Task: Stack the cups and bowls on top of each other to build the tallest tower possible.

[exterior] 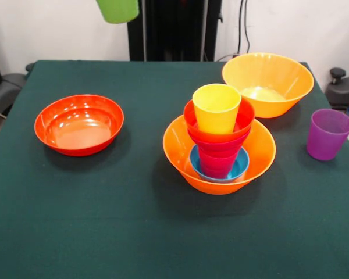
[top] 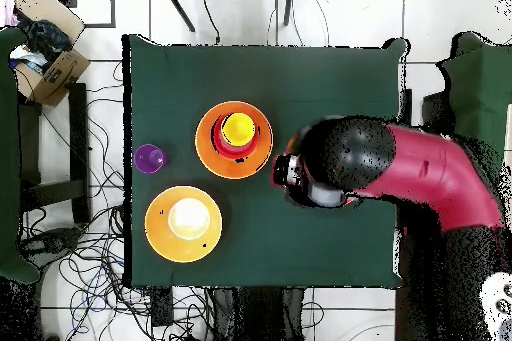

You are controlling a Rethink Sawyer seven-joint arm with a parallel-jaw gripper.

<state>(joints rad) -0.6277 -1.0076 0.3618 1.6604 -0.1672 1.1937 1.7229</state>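
Front view: green cup hangs at the top edge, above the far left part of the counter, well clear of the cloth. Only its lower body shows, closed base downward, so its long axis runs vertical with the mouth up and out of frame. What holds it is cut off by the frame; the pincer itself is not visible here, and I cannot tell whether it is open or closed.

Tower sits right of centre. A large orange bowl forms the base, mouth up. Inside it is a small blue bowl, then crimson-pink and magenta pieces nested upright, then a small red-orange bowl, and a yellow cup on top, mouth up, leaning slightly toward the camera. The stack's axis is close to vertical.

Second large orange bowl stands behind and to the right of the tower, just apart from it, mouth up. Purple cup stands upright near the right edge of the counter. Shallow red-orange bowl rests alone on the left, well apart from the rest.

Overhead view: red and black arm reaches in over the counter, its head beside the tower and hiding whatever lies beneath.
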